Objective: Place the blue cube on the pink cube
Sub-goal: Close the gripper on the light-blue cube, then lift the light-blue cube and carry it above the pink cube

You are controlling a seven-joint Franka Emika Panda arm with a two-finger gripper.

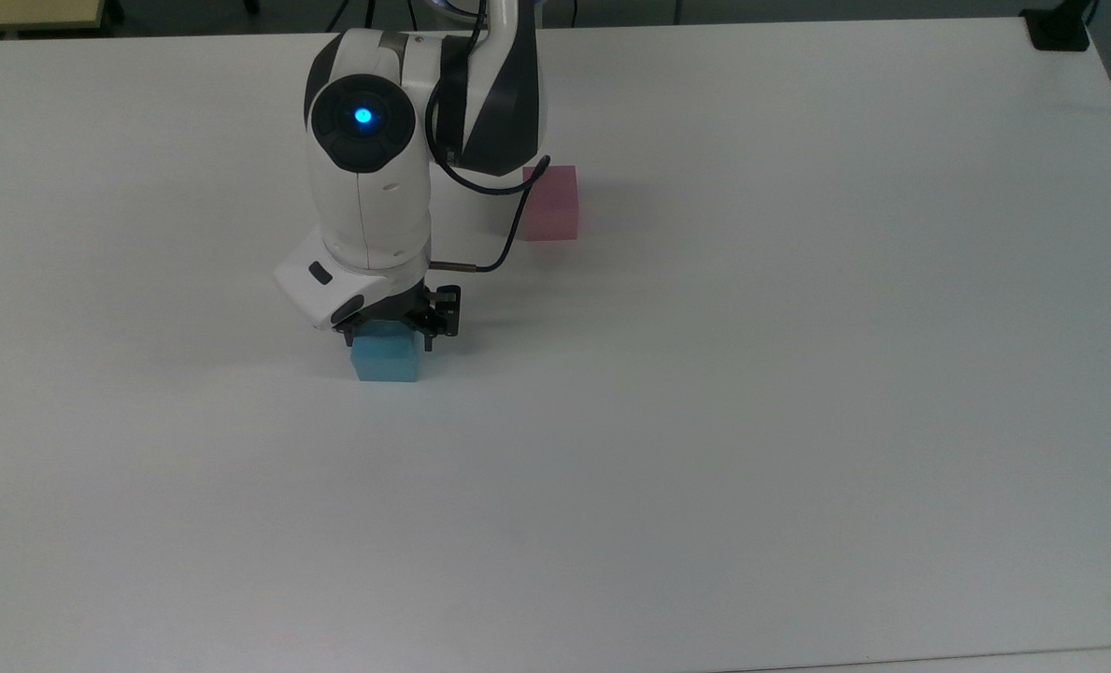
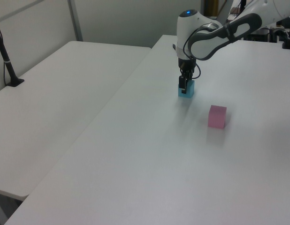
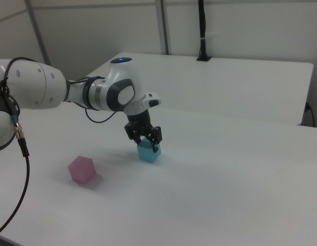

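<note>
straddling the blue cube (image 1: 386, 359), end effector (image 1: 390, 336) fingers wide apart, cube on table (image 1: 798, 374)

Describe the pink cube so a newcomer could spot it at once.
Start at the white table and find the robot arm. The pink cube sits alone on the top view's right of it. The only other cube is blue, under the tool.

White, rounded arm (image 1: 368, 206) with dark joints, blue light, black cable, black tool (image 1: 389, 334).
</note>
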